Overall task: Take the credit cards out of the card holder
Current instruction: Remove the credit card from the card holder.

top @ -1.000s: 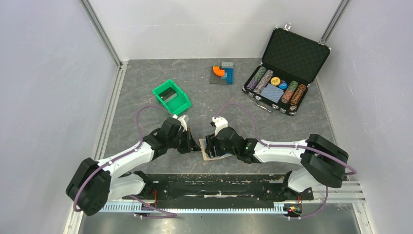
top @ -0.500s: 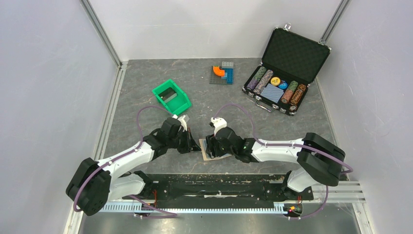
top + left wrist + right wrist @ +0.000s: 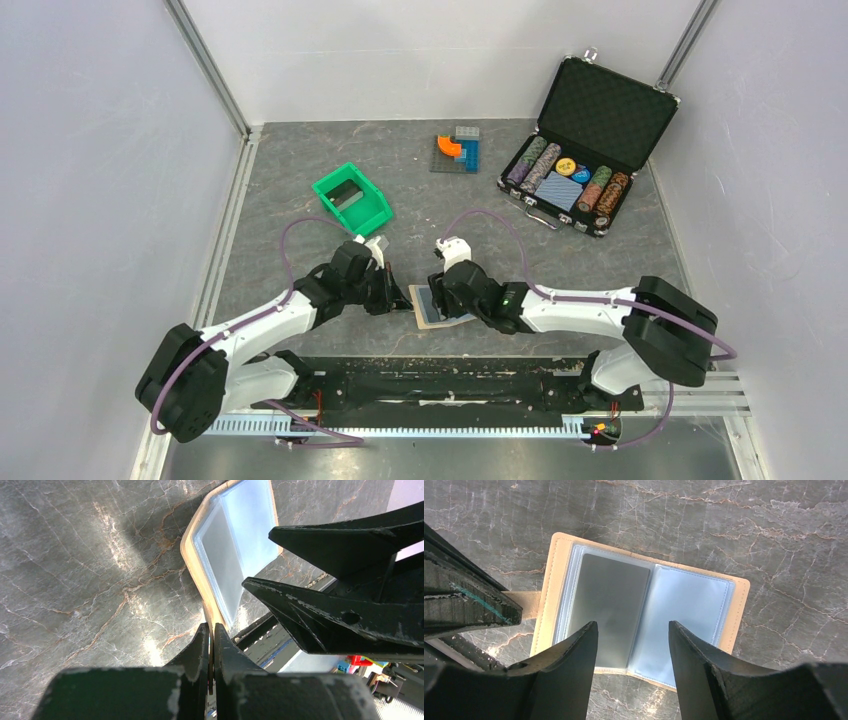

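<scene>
The card holder point(image 3: 436, 306) lies spread open on the grey table, tan rim outward and light blue pockets up. In the right wrist view a dark grey credit card point(image 3: 609, 602) sits in the left pocket of the card holder point(image 3: 694, 605); the right pocket looks pale and bare. My left gripper point(image 3: 210, 630) is shut on the holder's tan strap tab point(image 3: 524, 602) at its left edge. My right gripper point(image 3: 633, 625) hovers open just over the holder's near edge, one finger on each side of the fold, holding nothing.
A green bin point(image 3: 351, 198) stands behind the left arm. An open black chip case point(image 3: 585, 150) sits at the back right. Toy blocks point(image 3: 457, 150) lie at the back centre. The black base rail point(image 3: 430, 375) runs close to the holder's near side.
My right gripper has narrowed its jaws somewhat and shifted slightly, uncovering more of the holder's blue inside in the top view. The left gripper keeps its hold unmoved.
</scene>
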Motion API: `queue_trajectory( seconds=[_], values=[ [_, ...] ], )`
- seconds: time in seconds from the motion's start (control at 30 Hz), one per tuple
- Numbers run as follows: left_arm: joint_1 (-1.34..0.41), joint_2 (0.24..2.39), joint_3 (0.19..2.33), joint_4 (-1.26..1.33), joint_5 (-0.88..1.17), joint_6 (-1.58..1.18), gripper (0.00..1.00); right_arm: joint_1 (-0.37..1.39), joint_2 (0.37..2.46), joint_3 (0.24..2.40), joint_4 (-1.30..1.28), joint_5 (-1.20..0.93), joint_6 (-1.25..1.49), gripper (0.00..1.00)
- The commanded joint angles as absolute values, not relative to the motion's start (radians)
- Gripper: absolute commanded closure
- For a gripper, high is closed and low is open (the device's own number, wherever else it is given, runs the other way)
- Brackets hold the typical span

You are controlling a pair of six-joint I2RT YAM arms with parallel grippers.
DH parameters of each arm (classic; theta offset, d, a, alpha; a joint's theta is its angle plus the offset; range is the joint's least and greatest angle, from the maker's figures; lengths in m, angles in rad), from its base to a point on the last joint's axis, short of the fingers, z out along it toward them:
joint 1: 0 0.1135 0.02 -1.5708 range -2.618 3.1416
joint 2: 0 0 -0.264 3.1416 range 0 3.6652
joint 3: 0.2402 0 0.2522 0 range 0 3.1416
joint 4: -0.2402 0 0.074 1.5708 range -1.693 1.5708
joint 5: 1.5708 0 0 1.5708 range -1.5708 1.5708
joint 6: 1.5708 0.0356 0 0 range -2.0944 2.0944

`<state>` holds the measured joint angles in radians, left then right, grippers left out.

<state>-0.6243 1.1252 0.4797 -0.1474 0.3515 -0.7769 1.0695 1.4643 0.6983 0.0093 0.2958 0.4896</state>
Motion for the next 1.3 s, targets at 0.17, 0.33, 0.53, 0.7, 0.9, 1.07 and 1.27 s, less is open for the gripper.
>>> queue_trajectory(
  seconds=[0.17, 0.33, 0.53, 0.7, 0.9, 1.07, 1.27],
  values=[
    [-0.629, 1.118, 0.483, -0.133, 0.38, -0.786, 0.98, 1.078, 1.414, 0.693, 0.085, 0.19, 0.433, 0.35],
    [-0.629, 1.111, 0.48, -0.133, 0.38, -0.788, 0.98, 1.078, 1.462, 0.697, 0.09, 0.171, 0.451, 0.34],
    [-0.629, 1.106, 0.475, -0.133, 0.379, -0.788, 0.98, 1.078, 1.502, 0.708, 0.088, 0.142, 0.455, 0.31],
    [-0.629, 1.108, 0.476, -0.134, 0.38, -0.787, 0.98, 1.078, 1.537, 0.709, 0.086, 0.129, 0.459, 0.31],
    [-0.629, 1.109, 0.476, -0.133, 0.379, -0.785, 0.98, 1.078, 1.526, 0.722, 0.045, 0.197, 0.461, 0.4],
    [-0.629, 1.113, 0.477, -0.133, 0.377, -0.784, 0.98, 1.08, 1.487, 0.718, 0.028, 0.239, 0.46, 0.41],
    [-0.629, 1.12, 0.475, -0.133, 0.377, -0.782, 0.98, 1.08, 1.448, 0.709, 0.018, 0.262, 0.46, 0.37]
  ],
)
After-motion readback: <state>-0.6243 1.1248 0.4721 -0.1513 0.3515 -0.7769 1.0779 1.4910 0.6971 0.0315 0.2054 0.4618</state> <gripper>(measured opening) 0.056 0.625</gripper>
